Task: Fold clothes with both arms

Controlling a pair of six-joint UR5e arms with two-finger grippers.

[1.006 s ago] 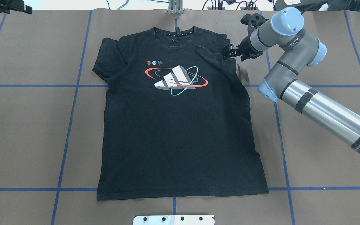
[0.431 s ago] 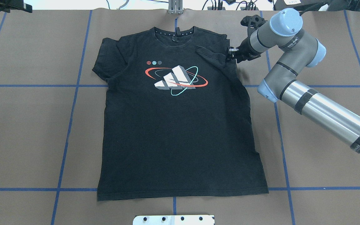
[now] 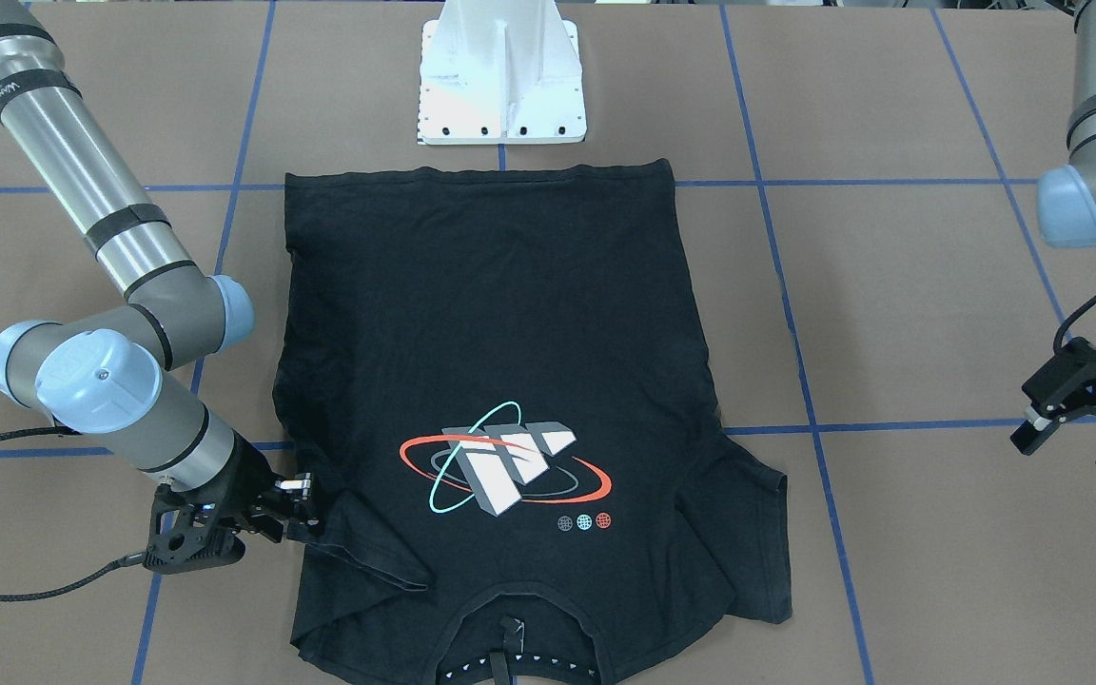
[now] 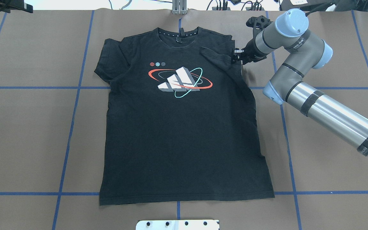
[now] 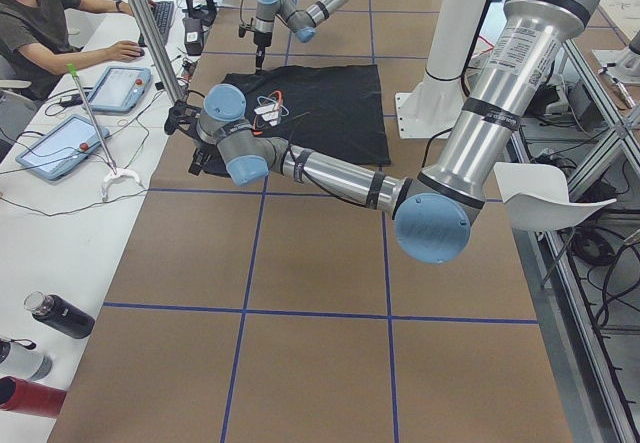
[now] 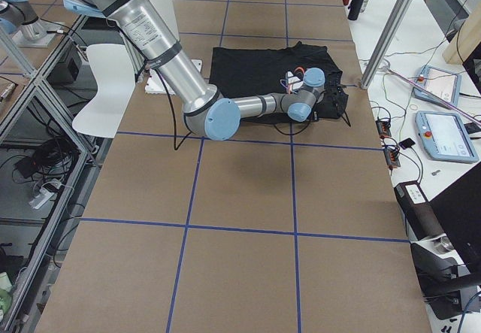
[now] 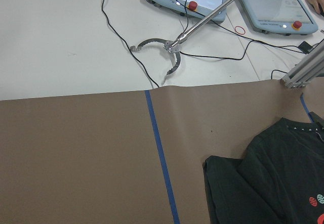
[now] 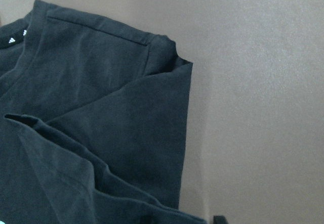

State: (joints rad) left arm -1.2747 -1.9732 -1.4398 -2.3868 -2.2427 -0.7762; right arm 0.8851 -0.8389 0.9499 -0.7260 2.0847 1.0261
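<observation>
The right gripper (image 4: 236, 56), open a second ago, is now pinching the folded-in sleeve (image 4: 217, 58) of the shirt (image 4: 180, 134) lying flat on the table (image 4: 27, 127), apparently readying the next fold; the left gripper (image 3: 1071, 445) is hanging open, well apart.

R arm (image 4: 327, 110): extended fwd, elbow bent, wrist low over table. R gripper (image 4: 236, 57): near-vertical, jaws closed on sleeve edge of T-shirt (image 4: 177, 134). L arm (image 3: 1095, 114): stretched out to own side, well apart from R. L gripper (image 3: 1069, 453): jaws apart, angled downward.
</observation>
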